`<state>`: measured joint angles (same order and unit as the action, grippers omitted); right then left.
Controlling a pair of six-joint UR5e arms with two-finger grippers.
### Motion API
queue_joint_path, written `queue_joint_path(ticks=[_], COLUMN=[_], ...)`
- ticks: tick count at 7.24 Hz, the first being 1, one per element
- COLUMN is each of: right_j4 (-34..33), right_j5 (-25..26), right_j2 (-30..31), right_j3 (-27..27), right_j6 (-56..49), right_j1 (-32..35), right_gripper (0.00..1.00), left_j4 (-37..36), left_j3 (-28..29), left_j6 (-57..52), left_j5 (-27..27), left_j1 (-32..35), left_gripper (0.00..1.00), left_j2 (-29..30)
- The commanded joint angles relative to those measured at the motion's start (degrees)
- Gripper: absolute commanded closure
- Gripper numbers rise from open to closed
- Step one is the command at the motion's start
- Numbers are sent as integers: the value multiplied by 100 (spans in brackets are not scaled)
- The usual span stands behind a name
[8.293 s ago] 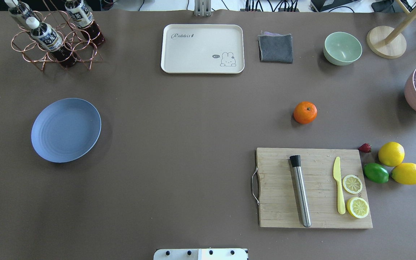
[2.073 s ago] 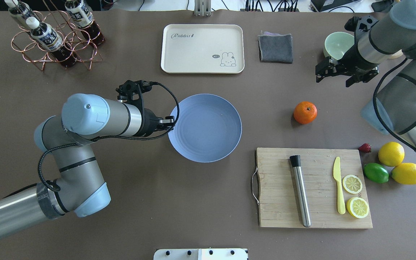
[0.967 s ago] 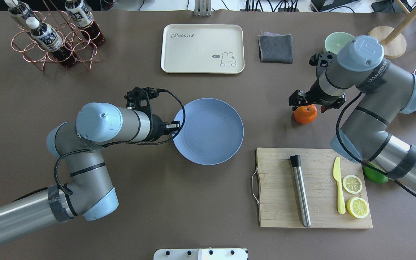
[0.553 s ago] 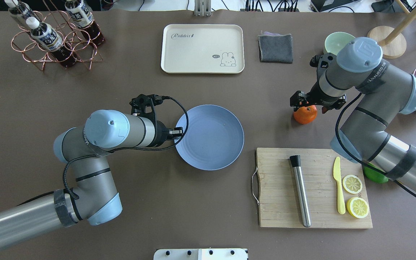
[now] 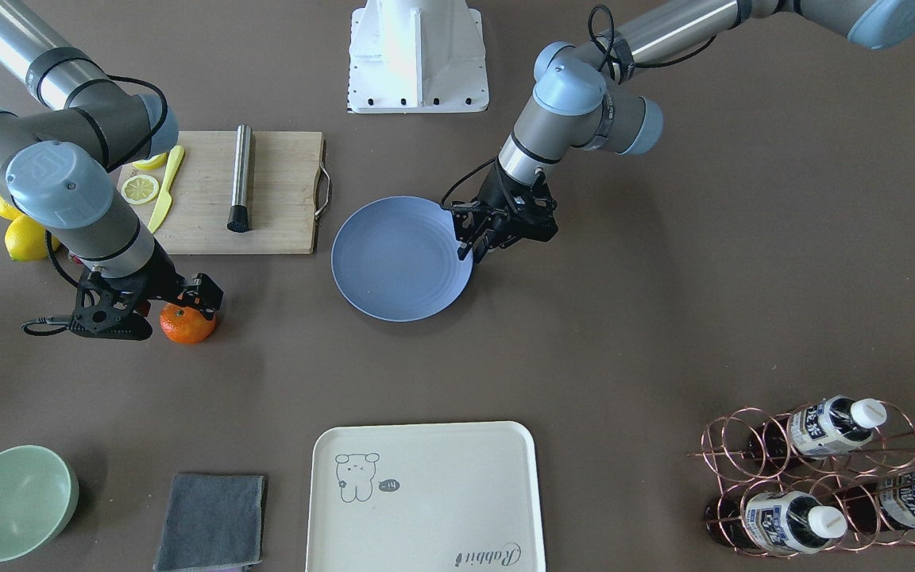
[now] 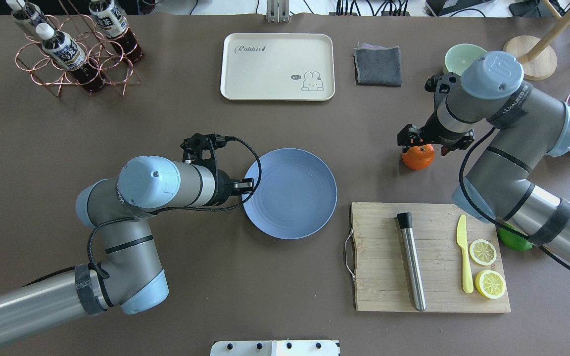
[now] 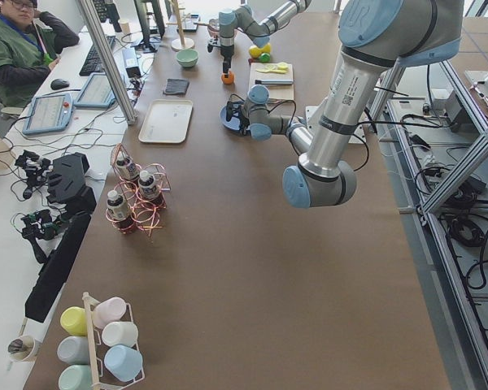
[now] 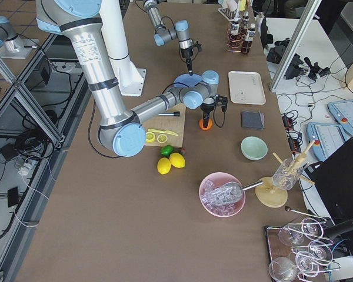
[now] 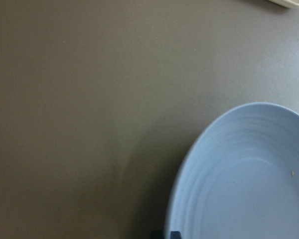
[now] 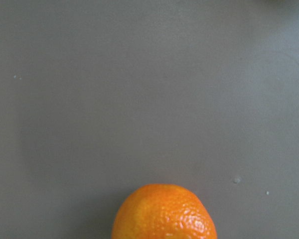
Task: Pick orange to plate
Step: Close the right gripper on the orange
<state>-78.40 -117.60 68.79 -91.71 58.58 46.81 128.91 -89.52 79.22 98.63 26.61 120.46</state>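
The blue plate (image 6: 295,198) lies near the table's middle, and my left gripper (image 6: 246,187) is opening at its left rim. The left wrist view shows the plate (image 9: 249,179) at lower right, with a fingertip (image 9: 164,235) at its edge. The orange (image 6: 418,159) rests on the table to the right, beyond the cutting board. My right gripper (image 6: 419,148) hangs low over the orange (image 5: 186,326), open, a finger on either side. In the right wrist view the orange (image 10: 164,214) fills the bottom centre and no fingers show.
A wooden cutting board (image 6: 384,267) with a steel muddler, a yellow knife and lemon slices lies right of the plate. A cream tray (image 6: 277,66), a grey cloth (image 6: 378,65) and a green bowl (image 6: 457,53) line the far edge. A bottle rack (image 6: 72,54) stands far left.
My left gripper has dragged the plate from the table's left to near the middle, lately a little right and toward the robot. My right arm came down over the orange and has held still.
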Motion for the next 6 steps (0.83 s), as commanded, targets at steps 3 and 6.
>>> queue_joint_path(ticks=[3, 6], right_j4=[631, 668], right_j5=[9, 0], right_j2=[-33, -15], right_j3=[469, 391], right_j6=[39, 40], right_j1=[-6, -6], right_gripper=[0, 100], left_j4=[2, 2], left_j3=[-30, -22], left_j6=[-56, -501], left_j5=[-169, -160], left_j1=[19, 159], left_gripper=[2, 2], left_j2=[-14, -49])
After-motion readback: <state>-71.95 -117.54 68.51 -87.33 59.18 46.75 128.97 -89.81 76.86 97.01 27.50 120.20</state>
